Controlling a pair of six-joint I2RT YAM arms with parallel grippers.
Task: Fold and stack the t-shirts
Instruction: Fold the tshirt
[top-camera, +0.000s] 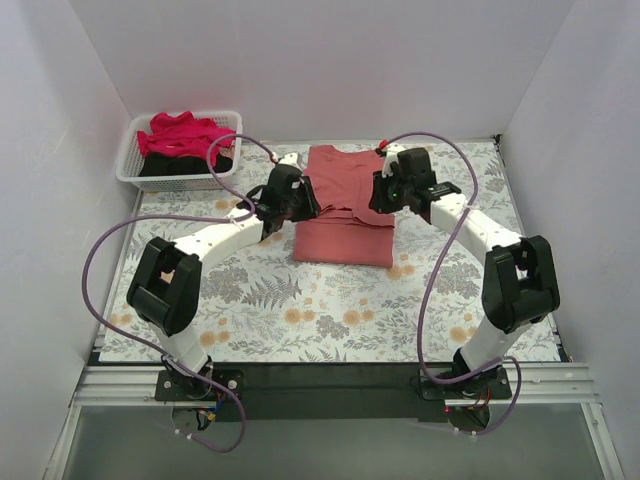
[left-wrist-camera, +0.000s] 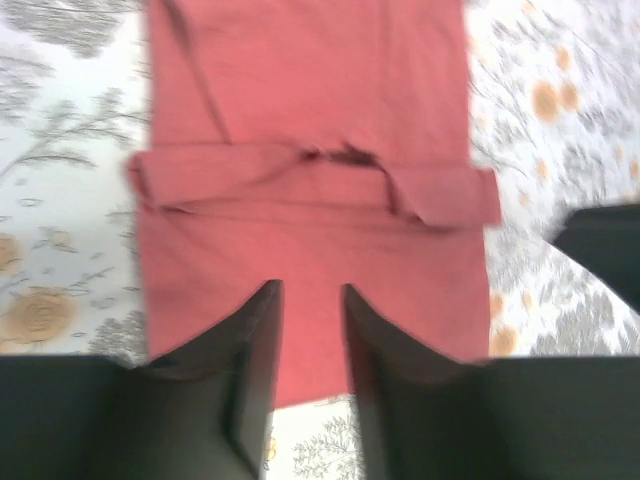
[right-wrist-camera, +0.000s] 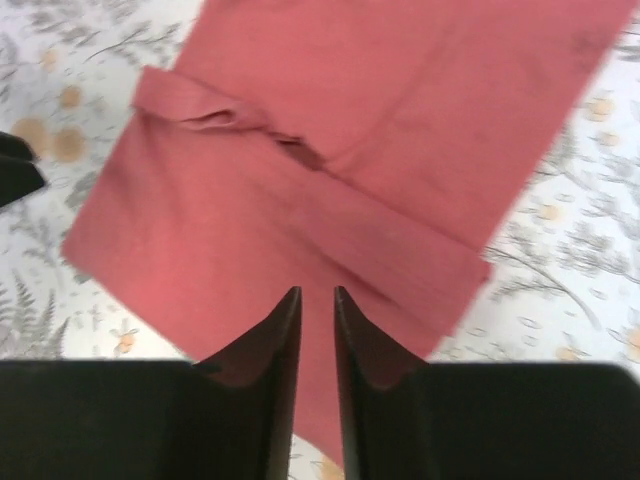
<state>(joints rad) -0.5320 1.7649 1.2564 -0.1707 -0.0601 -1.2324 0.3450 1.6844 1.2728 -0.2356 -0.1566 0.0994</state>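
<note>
Jaws of left gripper and right gripper stand narrowly parted, empty, above the coral-red t-shirt. Risk: pinching its loose middle fold (visibly rumpled) could drag it askew.

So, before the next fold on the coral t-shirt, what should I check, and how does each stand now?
1. Left gripper empty: ok, holds nothing.
2. Right gripper empty: ok, narrow gap, no cloth.
3. Coral t-shirt fully on the table: ok.
4. Folded band across it flat: not ok, crumpled in the middle.
5. Grippers clear of the cloth: ok.
6. Crimson t-shirt and black t-shirt in the basket: ok.
</note>
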